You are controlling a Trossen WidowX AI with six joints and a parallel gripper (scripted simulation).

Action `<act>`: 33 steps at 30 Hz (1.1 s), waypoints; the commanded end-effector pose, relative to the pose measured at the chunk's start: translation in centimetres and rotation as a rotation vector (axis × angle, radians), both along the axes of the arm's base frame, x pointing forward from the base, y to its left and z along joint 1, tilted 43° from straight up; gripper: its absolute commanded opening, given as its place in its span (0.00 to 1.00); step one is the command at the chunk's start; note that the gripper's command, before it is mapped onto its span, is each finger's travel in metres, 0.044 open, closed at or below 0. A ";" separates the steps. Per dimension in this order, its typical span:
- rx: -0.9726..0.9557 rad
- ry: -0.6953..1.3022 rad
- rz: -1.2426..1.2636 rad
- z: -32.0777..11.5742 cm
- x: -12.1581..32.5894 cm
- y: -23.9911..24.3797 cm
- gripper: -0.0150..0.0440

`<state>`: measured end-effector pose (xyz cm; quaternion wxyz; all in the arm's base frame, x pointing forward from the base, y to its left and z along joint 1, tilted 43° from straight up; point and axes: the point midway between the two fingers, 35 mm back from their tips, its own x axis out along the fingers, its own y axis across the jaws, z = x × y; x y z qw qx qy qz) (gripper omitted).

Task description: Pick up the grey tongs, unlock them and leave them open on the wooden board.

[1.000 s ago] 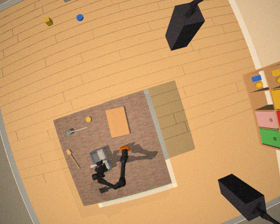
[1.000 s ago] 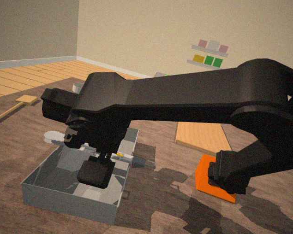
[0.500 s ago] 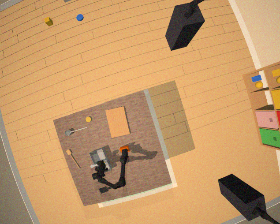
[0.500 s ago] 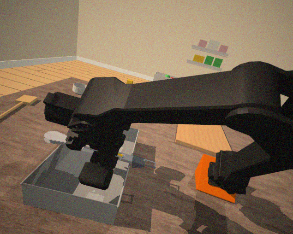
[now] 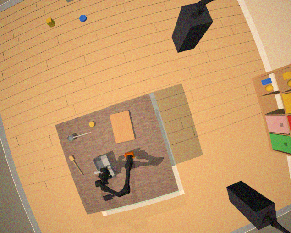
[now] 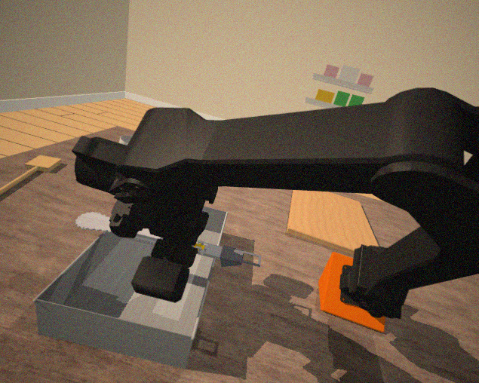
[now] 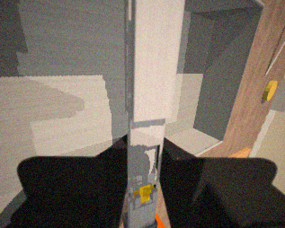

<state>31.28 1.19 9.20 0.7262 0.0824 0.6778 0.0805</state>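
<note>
From the top, the arm (image 5: 126, 175) reaches from its orange base (image 5: 129, 154) out and back to the roasting tin (image 5: 102, 161), which sits on the brown table top (image 5: 145, 175). The gripper (image 5: 103, 175) hangs over the tin's near edge and hides most of the grey tongs (image 5: 97, 172); only a pale stub shows at the tin's left side. The wooden board (image 5: 122, 126) lies well apart, further up the table. A yellow disc (image 5: 91, 124), a metal ladle (image 5: 76, 135) and a wooden spatula (image 5: 75, 164) lie to the left, small and coarse at this range.

In the exterior view, the dark arm (image 6: 293, 139) crosses most of the frame and cuts off the board (image 6: 326, 218) behind it. The gripper (image 6: 165, 263) points down into the tin (image 6: 107, 329). The tongs (image 6: 231, 255) stick out past the tin's right rim, their hinge end with a yellow lock piece just visible beside the gripper; their pale tips show past the left rim, and the middle is hidden behind the gripper. Whether they rest on the rim or are lifted off it is hard to judge.

In the wrist view, the two black fingers press against both sides of the tongs (image 7: 145, 103), clamped on them near the yellow lock (image 7: 144, 193). The tongs run straight up the frame over the tin floor (image 7: 57, 112), arms together. Their far tips are cut off at the top edge. The bottom corners are dark and blurred.
</note>
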 end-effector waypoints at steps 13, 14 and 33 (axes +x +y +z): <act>-0.004 -0.020 -0.017 4.4 -0.2 -4.2 0.00; 0.006 -0.018 -0.014 4.4 -0.2 -4.2 0.00; 0.508 -0.030 0.023 4.0 0.2 -4.2 0.00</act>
